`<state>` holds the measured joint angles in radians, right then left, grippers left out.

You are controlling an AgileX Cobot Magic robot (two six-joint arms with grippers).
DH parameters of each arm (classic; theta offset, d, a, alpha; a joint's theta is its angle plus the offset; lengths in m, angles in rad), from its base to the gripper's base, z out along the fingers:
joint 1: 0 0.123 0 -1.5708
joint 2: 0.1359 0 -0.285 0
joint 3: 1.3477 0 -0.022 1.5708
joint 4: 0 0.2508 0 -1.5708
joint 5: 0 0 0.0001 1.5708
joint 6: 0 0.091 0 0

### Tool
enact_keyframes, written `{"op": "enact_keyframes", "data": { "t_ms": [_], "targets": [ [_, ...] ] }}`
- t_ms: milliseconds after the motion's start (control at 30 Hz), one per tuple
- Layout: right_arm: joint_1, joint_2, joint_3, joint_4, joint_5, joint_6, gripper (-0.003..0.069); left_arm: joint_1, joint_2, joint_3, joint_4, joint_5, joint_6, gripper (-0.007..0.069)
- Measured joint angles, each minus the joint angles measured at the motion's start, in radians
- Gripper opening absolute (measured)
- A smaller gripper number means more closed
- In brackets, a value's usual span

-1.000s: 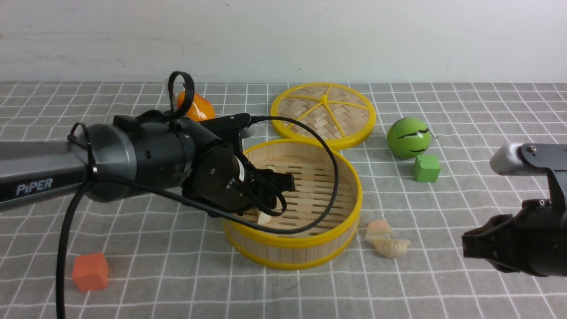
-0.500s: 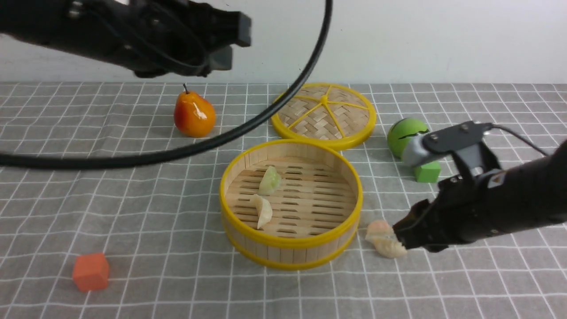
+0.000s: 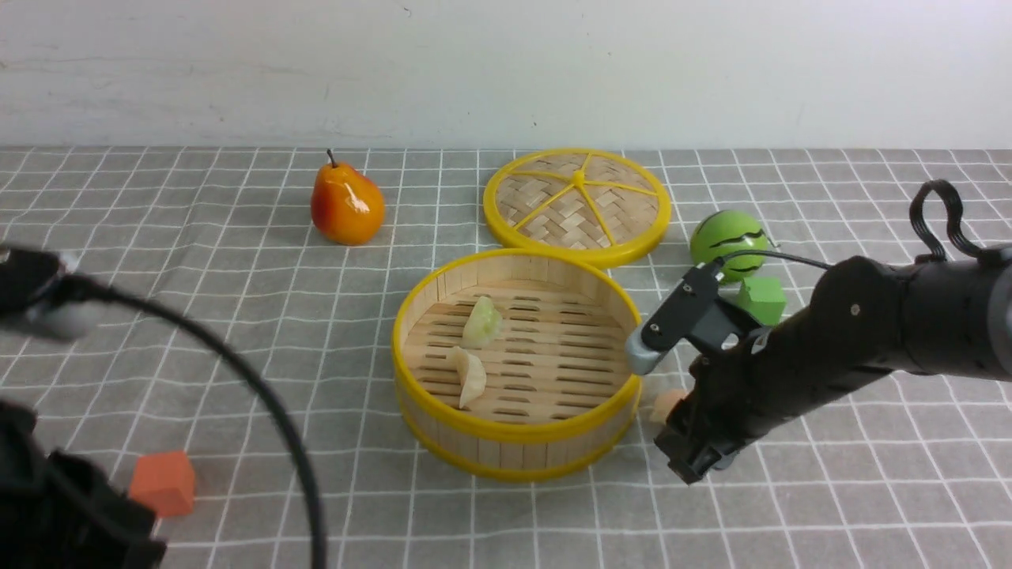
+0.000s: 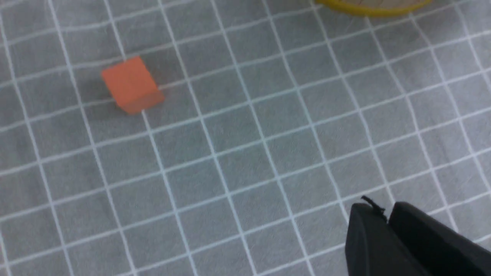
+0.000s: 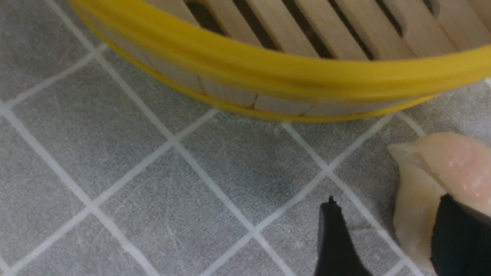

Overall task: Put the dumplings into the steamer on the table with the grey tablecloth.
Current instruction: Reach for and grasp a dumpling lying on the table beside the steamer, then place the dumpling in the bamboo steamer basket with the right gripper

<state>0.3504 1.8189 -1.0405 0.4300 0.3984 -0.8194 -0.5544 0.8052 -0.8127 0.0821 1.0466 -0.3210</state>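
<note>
The steamer stands mid-table on the grey tablecloth. On its slat floor lie two dumplings, a pale green one and a cream one. Just right of the steamer, a pinkish dumpling peeks out beside my right arm. In the right wrist view the pinkish dumpling lies against a cream dumpling near the steamer wall. My right gripper is open low over the cloth, the cream dumpling between its fingers. My left gripper is shut and empty above bare cloth.
A flat woven lid lies behind the steamer, with an orange pear to its left. A green ball and green cube sit behind my right arm. An orange cube rests front left, beside my left arm.
My left arm lifted out of the steamer, leaving the cream dumpling inside, and swung to the front left with its jaws closing. My right arm came in to the dumplings beside the steamer, jaws opening.
</note>
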Motion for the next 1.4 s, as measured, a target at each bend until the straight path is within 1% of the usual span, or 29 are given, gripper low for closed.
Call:
{"op": "enact_keyframes", "data": {
  "t_ms": [33,200,267,300,367,467,500,533,567,600,633,667,700,800,833,867,933,1000,1033,1100,1133,1167,1200,1233,1267,1400],
  "targets": [
    [0.000,-0.001,0.000,-0.001,0.007,0.000,0.0319,0.000,-0.024,0.026,0.004,0.000,-0.004,0.0071],
    [0.000,-0.037,0.003,-0.016,0.108,0.000,0.0067,0.000,-0.253,0.230,0.102,-0.028,-0.043,0.0073],
    [0.000,-0.068,0.003,-0.016,0.117,0.001,0.0000,0.000,-0.319,0.279,0.141,-0.050,-0.065,0.0074],
    [0.000,-0.090,0.003,-0.016,0.119,0.001,-0.0014,0.000,-0.366,0.303,0.164,-0.063,-0.081,0.0073],
    [0.000,-0.128,0.003,-0.016,0.123,0.001,-0.0019,0.000,-0.424,0.320,0.194,-0.098,-0.121,0.0074],
    [0.000,-0.160,0.003,-0.015,0.106,0.042,-0.0014,0.000,-0.504,0.337,0.241,-0.152,-0.175,0.0076],
    [-0.001,-0.162,0.003,-0.015,0.086,0.067,-0.0004,0.000,-0.526,0.348,0.256,-0.166,-0.200,0.0077],
    [-0.003,-0.159,0.003,-0.015,0.043,0.097,0.0027,0.000,-0.554,0.364,0.273,-0.182,-0.241,0.0078],
    [-0.003,-0.158,0.003,-0.015,0.038,0.099,0.0034,0.000,-0.556,0.366,0.275,-0.184,-0.245,0.0078],
    [-0.009,-0.139,0.003,-0.015,-0.011,0.113,0.0108,0.000,-0.570,0.375,0.283,-0.201,-0.274,0.0079],
    [-0.010,-0.131,0.003,-0.015,-0.027,0.117,0.0139,0.000,-0.572,0.375,0.288,-0.206,-0.280,0.0080],
    [-0.012,-0.114,0.003,-0.015,-0.052,0.119,0.0199,0.000,-0.572,0.375,0.291,-0.210,-0.287,0.0081],
    [-0.015,-0.092,0.003,-0.015,-0.080,0.121,0.0277,0.000,-0.572,0.375,0.295,-0.214,-0.291,0.0082],
    [-0.015,-0.037,0.003,-0.020,-0.131,0.106,0.0449,0.000,-0.572,0.375,0.298,-0.216,-0.296,0.0085],
    [-0.015,-0.029,0.003,-0.020,-0.136,0.104,0.0469,0.000,-0.572,0.375,0.298,-0.216,-0.298,0.0085],
    [-0.015,-0.010,0.003,-0.022,-0.143,0.093,0.0510,0.000,-0.572,0.375,0.298,-0.216,-0.299,0.0088],
    [-0.015,0.029,0.003,-0.025,-0.131,0.088,0.0553,0.000,-0.572,0.375,0.298,-0.217,-0.299,0.0088],
    [-0.015,0.050,0.003,-0.021,-0.110,0.094,0.0548,0.000,-0.572,0.375,0.298,-0.217,-0.301,0.0090],
    [-0.015,0.051,0.000,-0.022,-0.102,0.096,0.0535,0.000,-0.572,0.375,0.298,-0.217,-0.302,0.0091],
    [-0.015,0.052,-0.003,-0.019,-0.073,0.118,0.0450,0.000,-0.572,0.375,0.298,-0.217,-0.302,0.0091],
    [-0.015,0.051,-0.003,-0.019,-0.063,0.122,0.0419,0.000,-0.572,0.375,0.298,-0.217,-0.302,0.0092],
    [-0.015,0.047,-0.005,-0.019,-0.033,0.139,0.0334,0.000,-0.572,0.375,0.299,-0.217,-0.302,0.0093],
    [-0.015,0.042,-0.005,-0.021,-0.012,0.146,0.0269,0.000,-0.572,0.375,0.298,-0.217,-0.302,0.0094],
    [-0.015,0.040,-0.005,-0.023,-0.002,0.147,0.0244,0.000,-0.572,0.375,0.298,-0.217,-0.302,0.0094],
    [-0.015,0.028,-0.005,-0.035,0.044,0.150,0.0171,0.000,-0.572,0.375,0.298,-0.217,-0.302,0.0094],
    [-0.015,0.002,-0.003,-0.050,0.138,0.151,0.0187,0.000,-0.572,0.375,0.298,-0.217,-0.302,0.0094]
  ]
}}
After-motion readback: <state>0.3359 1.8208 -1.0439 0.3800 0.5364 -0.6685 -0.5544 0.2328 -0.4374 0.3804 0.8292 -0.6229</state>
